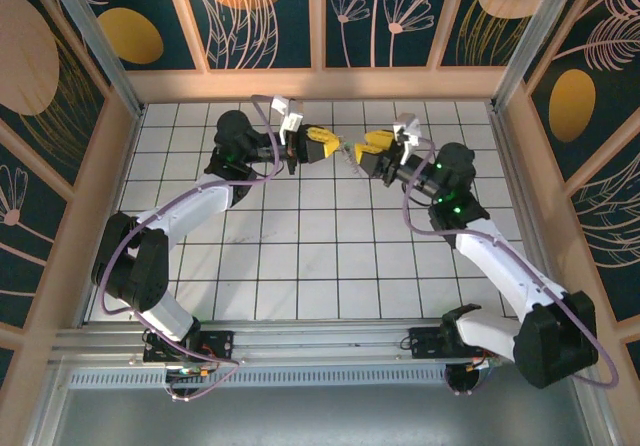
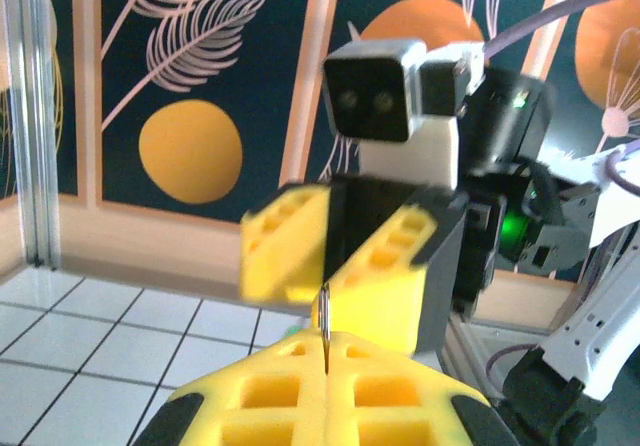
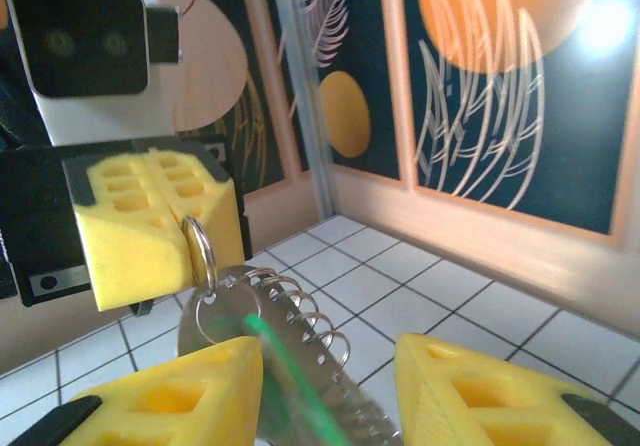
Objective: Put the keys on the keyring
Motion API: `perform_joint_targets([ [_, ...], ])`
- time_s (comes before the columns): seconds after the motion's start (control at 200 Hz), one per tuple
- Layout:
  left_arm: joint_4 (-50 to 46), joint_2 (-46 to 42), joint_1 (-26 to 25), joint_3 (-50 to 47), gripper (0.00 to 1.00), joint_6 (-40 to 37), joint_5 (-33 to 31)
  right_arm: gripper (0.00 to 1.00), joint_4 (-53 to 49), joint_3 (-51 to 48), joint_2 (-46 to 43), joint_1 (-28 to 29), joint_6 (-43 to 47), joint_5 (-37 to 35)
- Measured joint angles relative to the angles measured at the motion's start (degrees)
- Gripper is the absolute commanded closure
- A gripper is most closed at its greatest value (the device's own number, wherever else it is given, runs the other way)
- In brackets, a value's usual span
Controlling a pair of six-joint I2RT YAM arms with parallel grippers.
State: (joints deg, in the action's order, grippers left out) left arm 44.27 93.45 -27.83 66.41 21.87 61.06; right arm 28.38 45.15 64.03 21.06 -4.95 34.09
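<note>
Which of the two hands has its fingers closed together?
The left hand, its yellow fingers pressed together on the keyring; the right hand has its fingers standing apart.

- My white tiled table [image 1: 300,266] is ruled with dark grid lines and evenly lit.
- Pale wooden rails [image 1: 320,84] frame it.
- My dark teal wall panels [image 1: 400,16] carry orange discs and pale leaf drawings.
- An aluminium post [image 2: 30,116] stands at one corner.

Keyring [image 3: 200,251]: thin polished metal, carrying a glossy wire coil [image 3: 305,314] and a smooth silver disc [image 3: 222,318]. Left hand [image 3: 150,201] and right hand [image 3: 330,386]: matt yellow plastic fingers with moulded pockets. Tabletop [image 3: 450,296]: glossy white tiles, dark joints.
</note>
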Motion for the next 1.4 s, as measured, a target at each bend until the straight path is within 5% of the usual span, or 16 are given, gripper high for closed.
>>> perform_joint_targets([
  [0.315,-10.2,0.0,0.0,2.3,1.00,-7.3,0.7,0.57,-2.0,-0.2,-1.9,-2.1,-0.1,2.8],
  [0.986,-17.6,0.0,0.0,3.7,1.00,-11.8,3.3,0.56,-1.2,6.8,7.9,-2.1,-3.1,18.8],
  [1.396,-17.9,0.0,0.0,4.2,1.00,-11.8,3.7,0.76,-1.7,9.2,10.2,-1.4,-2.9,22.5],
])
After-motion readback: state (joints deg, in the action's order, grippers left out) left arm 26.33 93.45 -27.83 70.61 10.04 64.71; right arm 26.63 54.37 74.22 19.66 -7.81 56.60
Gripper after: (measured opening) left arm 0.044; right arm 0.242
